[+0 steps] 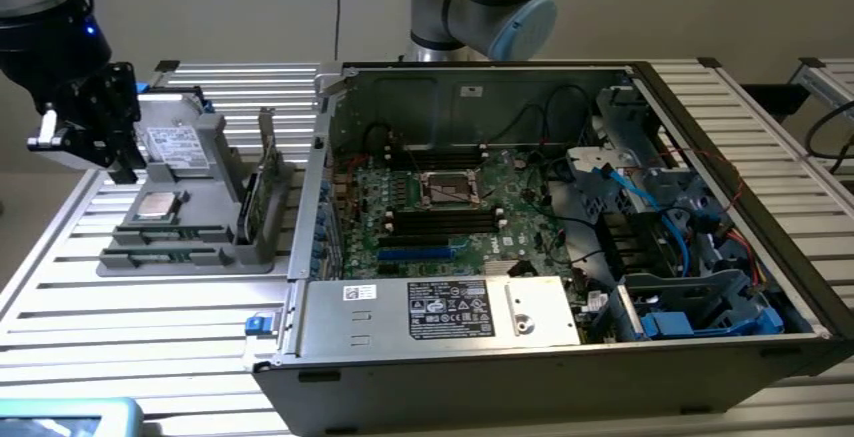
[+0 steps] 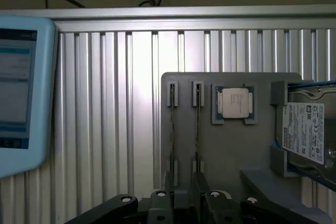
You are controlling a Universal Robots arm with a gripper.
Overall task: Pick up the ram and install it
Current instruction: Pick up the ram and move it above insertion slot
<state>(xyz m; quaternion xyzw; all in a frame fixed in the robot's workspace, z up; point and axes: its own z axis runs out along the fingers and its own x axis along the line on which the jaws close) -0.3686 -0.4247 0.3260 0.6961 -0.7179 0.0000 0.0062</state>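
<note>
Gripper is being held above tray's far end, jaws part open; ram is being cradled on edge nearer, long axis left-right.

The tabletop is ribbed aluminium with a satin sheen and soft glare along its slats. The parts holder looks like smooth, matt grey plastic. The processor chip has a dull silver metal lid on a green board. The hard drive carries a glossy white paper label. The computer case is grey sheet metal, faintly shiny. The tool is matt black. The tablet frame is smooth light-blue plastic.
</note>
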